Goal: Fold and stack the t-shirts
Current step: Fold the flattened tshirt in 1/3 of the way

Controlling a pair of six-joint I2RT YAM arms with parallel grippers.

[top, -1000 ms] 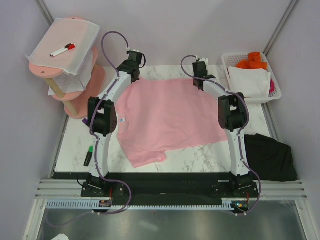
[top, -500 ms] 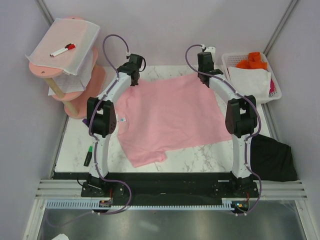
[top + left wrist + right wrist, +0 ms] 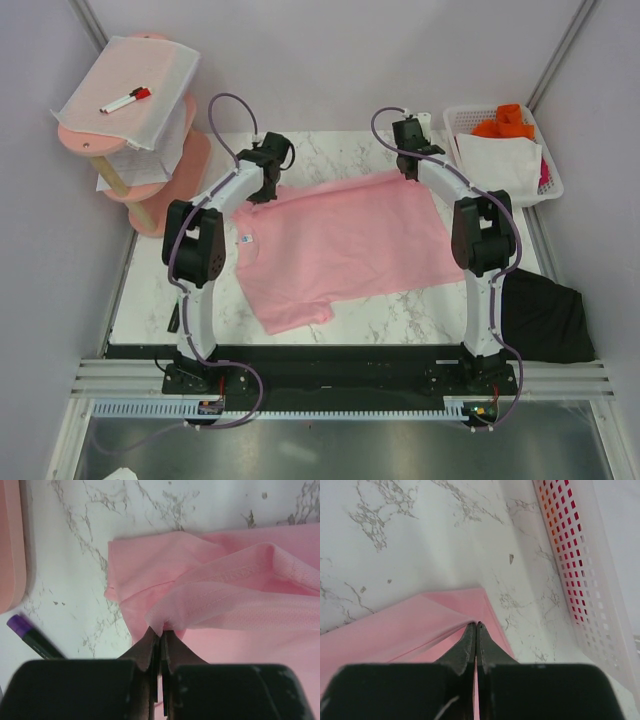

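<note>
Both my grippers are clamped on the pink t-shirt (image 3: pixel 340 245). In the left wrist view my left gripper (image 3: pixel 160 632) pinches a bunched corner with a stitched hem. In the right wrist view my right gripper (image 3: pixel 476 626) nips the tip of a flat corner, near the white basket (image 3: pixel 580 570).

A second ago the shirt's far edge lies flat toward the top of the overhead view and my right arm is already out at its corner. Now that edge sits lower in the frame, with bare marble showing on the table (image 3: pixel 330 150) above it, and the cloth doubles over under my left fingers.

I take this as the first fold starting: I am drawing the far edge down the frame over the body of the shirt. My left corner is crumpled, so that side may fold unevenly.

The black t-shirt (image 3: pixel 545 318) lies untouched at the lower right, draped off the table's edge.
</note>
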